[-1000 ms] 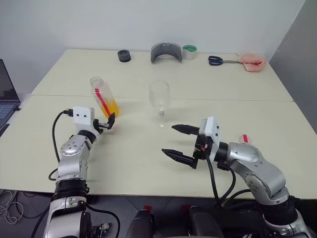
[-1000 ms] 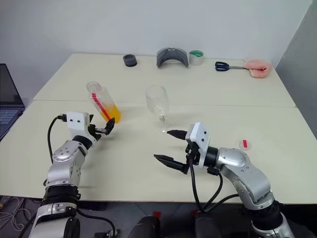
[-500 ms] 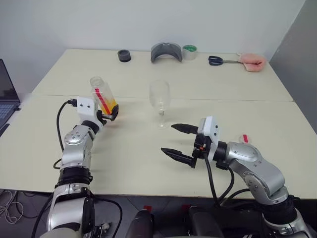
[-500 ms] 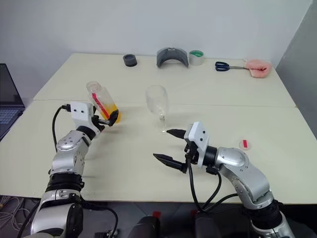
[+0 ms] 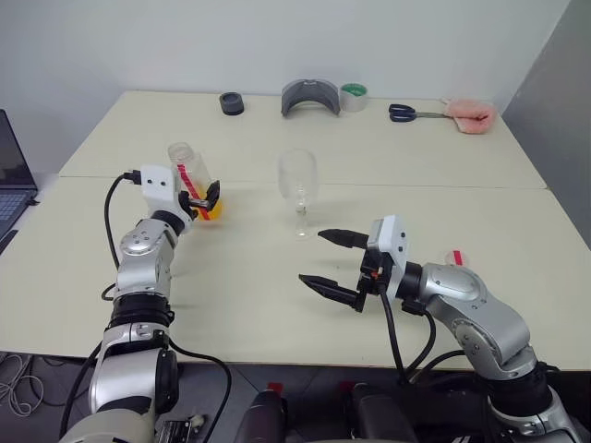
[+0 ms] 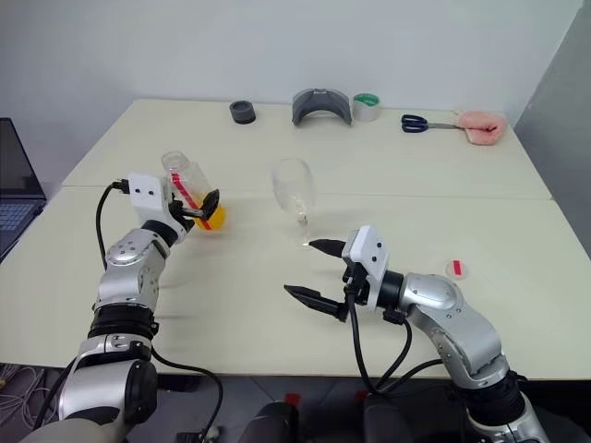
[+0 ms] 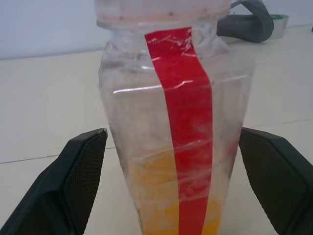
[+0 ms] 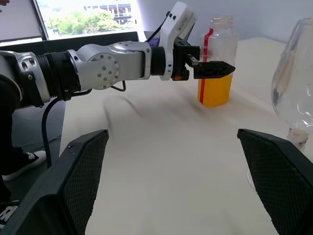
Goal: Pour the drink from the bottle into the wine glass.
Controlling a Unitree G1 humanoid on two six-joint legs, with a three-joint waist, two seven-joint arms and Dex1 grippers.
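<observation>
Eye views: bottle (image 5: pixel 189 175) upright on surface (image 5: pixel 249 268), left claw (image 5: pixel 205 197) around its lower part, fingers spread. Wine glass (image 5: pixel 297 187) empty, apart to the right. Right claw (image 5: pixel 330 262) wide open, holding nothing.

Left wrist view: drink (image 7: pixel 171 196) fills bottom of bottle; gaps either side, fingers not touching.

Right wrist view: bottle's mouth uncapped.

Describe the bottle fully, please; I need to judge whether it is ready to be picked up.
The bottle is clear plastic with a red vertical stripe, no cap on its open neck, and orange-yellow drink filling roughly its lower third. It stands upright on the table, to the left of the wine glass. The left hand brackets it with fingers open on either side, not visibly touching it.
</observation>
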